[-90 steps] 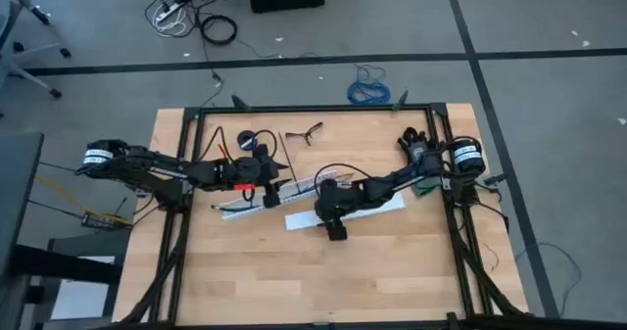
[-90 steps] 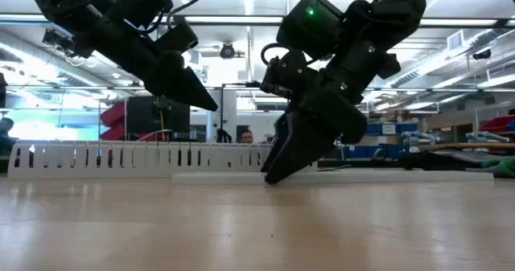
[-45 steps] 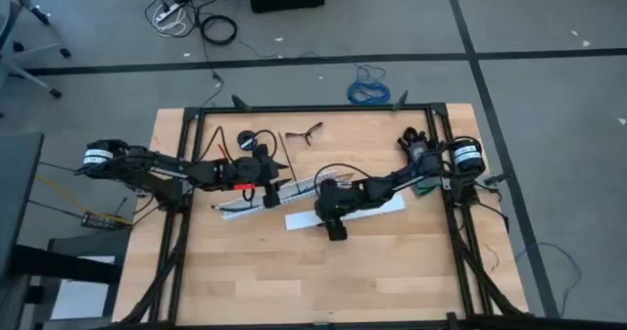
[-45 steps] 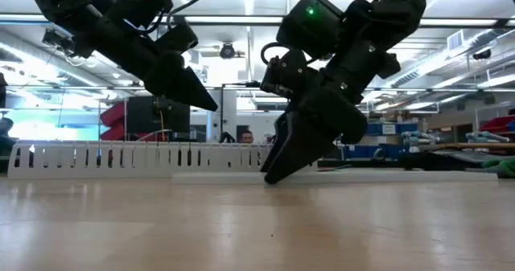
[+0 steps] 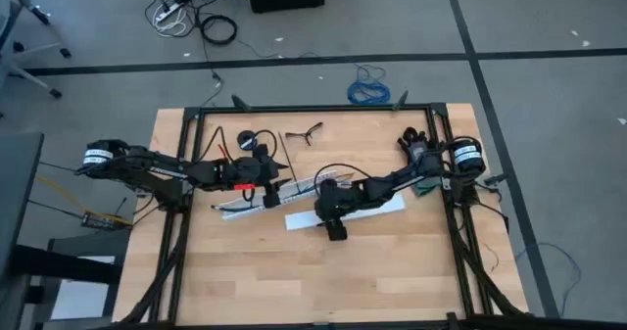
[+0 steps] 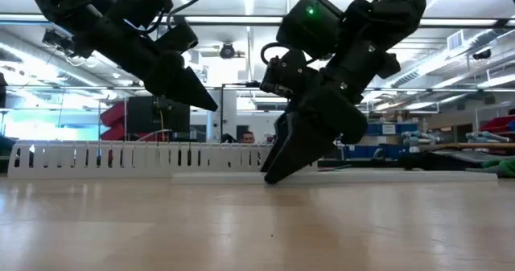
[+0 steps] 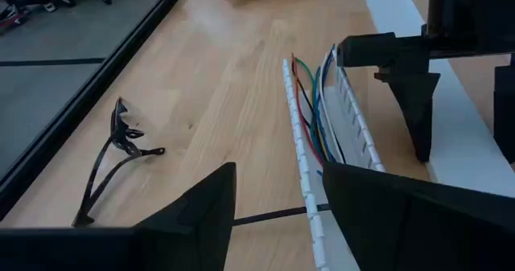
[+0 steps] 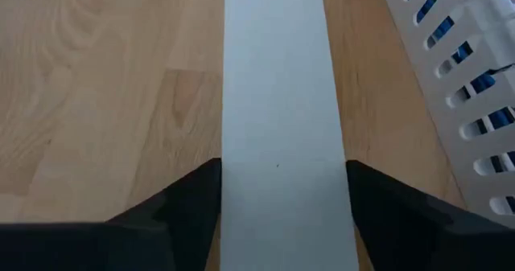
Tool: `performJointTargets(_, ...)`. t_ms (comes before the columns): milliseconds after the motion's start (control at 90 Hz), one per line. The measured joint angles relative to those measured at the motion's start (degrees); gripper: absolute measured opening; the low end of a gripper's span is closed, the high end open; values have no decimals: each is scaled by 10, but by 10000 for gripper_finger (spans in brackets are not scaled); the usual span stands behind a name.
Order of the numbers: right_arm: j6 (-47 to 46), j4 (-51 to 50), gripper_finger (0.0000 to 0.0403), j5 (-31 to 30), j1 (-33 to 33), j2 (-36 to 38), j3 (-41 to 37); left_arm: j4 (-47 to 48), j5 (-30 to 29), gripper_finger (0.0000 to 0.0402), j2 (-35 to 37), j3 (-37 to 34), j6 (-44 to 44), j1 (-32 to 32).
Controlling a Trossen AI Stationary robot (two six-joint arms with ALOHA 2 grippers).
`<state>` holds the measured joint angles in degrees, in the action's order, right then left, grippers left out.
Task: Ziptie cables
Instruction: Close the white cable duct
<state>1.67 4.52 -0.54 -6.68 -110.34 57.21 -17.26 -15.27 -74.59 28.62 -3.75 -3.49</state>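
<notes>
Lying in the white slotted strip (image 7: 354,130), the cables (image 7: 310,110) sit just ahead of the spread left claw (image 7: 278,203).

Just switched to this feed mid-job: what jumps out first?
Both arms meet at mid-table. The right tool is tipped down to the table with its open fingers straddling a flat white cover strip. The left tool, also open, hangs over the white slotted strip, where the cables lie.
</notes>
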Motion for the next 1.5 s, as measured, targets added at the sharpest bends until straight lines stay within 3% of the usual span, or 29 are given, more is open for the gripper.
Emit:
performJointTargets(1100, -1, 1, 255, 2, 0, 0, 0, 0, 0, 184, 0, 0, 0, 0)
performJointTargets(1500, 0, 1, 240, 2, 0, 1, 0, 0, 0, 184, 0, 0, 0, 0)
